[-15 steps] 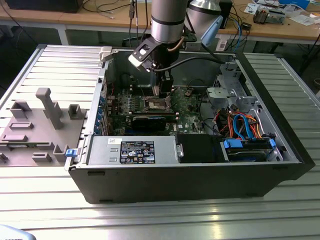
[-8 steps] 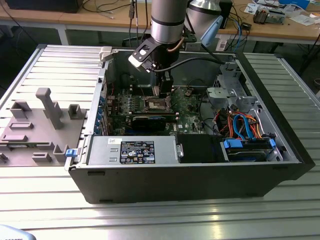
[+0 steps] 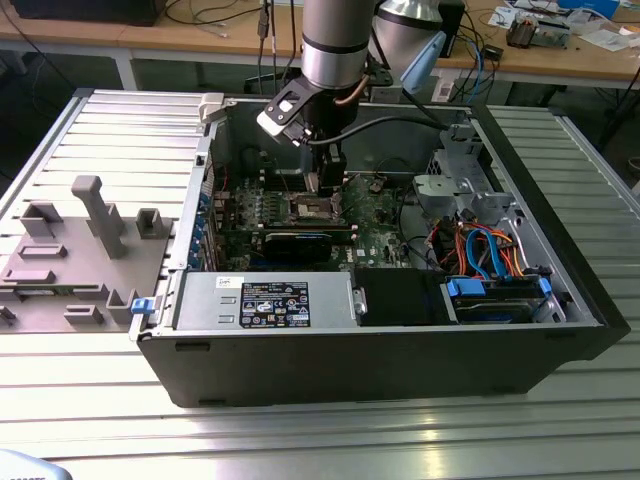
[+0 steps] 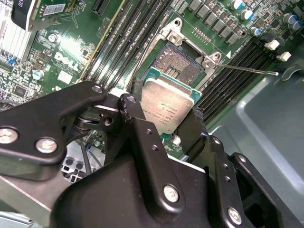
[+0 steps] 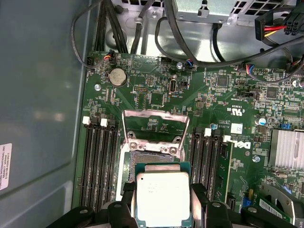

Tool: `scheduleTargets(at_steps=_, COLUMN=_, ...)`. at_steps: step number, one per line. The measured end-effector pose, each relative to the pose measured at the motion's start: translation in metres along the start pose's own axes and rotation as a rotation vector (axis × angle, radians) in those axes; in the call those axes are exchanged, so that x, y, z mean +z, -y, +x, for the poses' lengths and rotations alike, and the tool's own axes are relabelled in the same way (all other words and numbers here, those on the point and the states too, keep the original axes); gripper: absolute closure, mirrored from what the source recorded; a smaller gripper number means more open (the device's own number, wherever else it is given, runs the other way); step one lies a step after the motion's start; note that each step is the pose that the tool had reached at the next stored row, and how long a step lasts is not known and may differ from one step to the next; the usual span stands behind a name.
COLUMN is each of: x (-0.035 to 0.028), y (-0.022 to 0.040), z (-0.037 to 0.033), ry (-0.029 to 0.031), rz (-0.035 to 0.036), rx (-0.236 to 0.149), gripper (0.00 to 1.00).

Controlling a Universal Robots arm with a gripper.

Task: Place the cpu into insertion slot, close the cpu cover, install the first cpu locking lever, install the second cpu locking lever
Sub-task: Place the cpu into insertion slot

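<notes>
Cpu (image 5: 164,197) sits clamped in end effector (image 5: 164,202), seemingly just above insertion slot (image 5: 149,159).

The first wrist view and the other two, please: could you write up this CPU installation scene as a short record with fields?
holder: black two-finger gripper, shut on the cpu
held part: small square cpu with a silver-grey metal top, above the socket's near edge, not seated
target: square dark insertion slot with a silvery rim, empty, contacts exposed
lid: thin silvery metal cpu cover, swung open
setting: open black computer case, arm reaching inside
</notes>
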State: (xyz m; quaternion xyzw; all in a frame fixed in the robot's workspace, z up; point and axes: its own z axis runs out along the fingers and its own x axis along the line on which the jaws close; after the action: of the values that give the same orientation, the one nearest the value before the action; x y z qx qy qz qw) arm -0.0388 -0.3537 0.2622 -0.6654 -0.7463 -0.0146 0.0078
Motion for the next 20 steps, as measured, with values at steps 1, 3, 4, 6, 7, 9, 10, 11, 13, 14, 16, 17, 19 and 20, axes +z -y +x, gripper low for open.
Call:
scheduleTargets(at_steps=1, x=0.0003, y=0.0000, z=0.0000, ry=0.0000, rz=0.0000, rx=0.000, gripper=0.45)
scheduleTargets(at_steps=3, x=0.0005, y=0.0000, z=0.0000, ry=-0.0001, rz=-0.0001, rx=0.000, gripper=0.45)
scheduleTargets(at_steps=4, x=0.0007, y=0.0000, z=0.0000, ry=-0.0001, rz=0.0000, rx=0.000, gripper=0.45)
scheduleTargets(at_steps=6, x=0.0011, y=0.0000, z=0.0000, ry=0.0000, rz=0.0000, rx=0.000, gripper=0.45)
scheduleTargets(at_steps=7, x=0.0016, y=0.0000, z=-0.0001, ry=-0.0001, rz=0.0000, rx=0.000, gripper=0.45)
scheduleTargets(at_steps=9, x=0.0019, y=0.0000, z=-0.0001, ry=-0.0001, rz=-0.0001, rx=0.000, gripper=0.45)
scheduleTargets(at_steps=10, x=0.0022, y=0.0000, z=-0.0001, ry=-0.0001, rz=0.0000, rx=0.000, gripper=0.45)
scheduleTargets(at_steps=11, x=0.0024, y=0.0000, z=-0.0001, ry=0.0000, rz=0.0000, rx=0.000, gripper=0.45)
scheduleTargets(at_steps=13, x=0.0026, y=0.0000, z=-0.0001, ry=0.0000, rz=0.0000, rx=0.000, gripper=0.45)
scheduleTargets(at_steps=14, x=0.0027, y=0.0000, z=-0.0001, ry=0.0000, rz=0.0000, rx=0.000, gripper=0.45)
scheduleTargets(at_steps=16, x=0.0030, y=0.0000, z=-0.0001, ry=0.0000, rz=0.0000, rx=0.000, gripper=0.45)
scheduleTargets(at_steps=17, x=0.0032, y=0.0000, z=-0.0001, ry=0.0000, rz=0.0000, rx=0.000, gripper=0.45)
scheduleTargets(at_steps=19, x=0.0039, y=0.0000, z=-0.0001, ry=-0.0001, rz=-0.0001, rx=0.000, gripper=0.45)
scheduleTargets(at_steps=20, x=0.0041, y=0.0001, z=-0.0001, ry=-0.0001, rz=0.0000, rx=0.000, gripper=0.45)
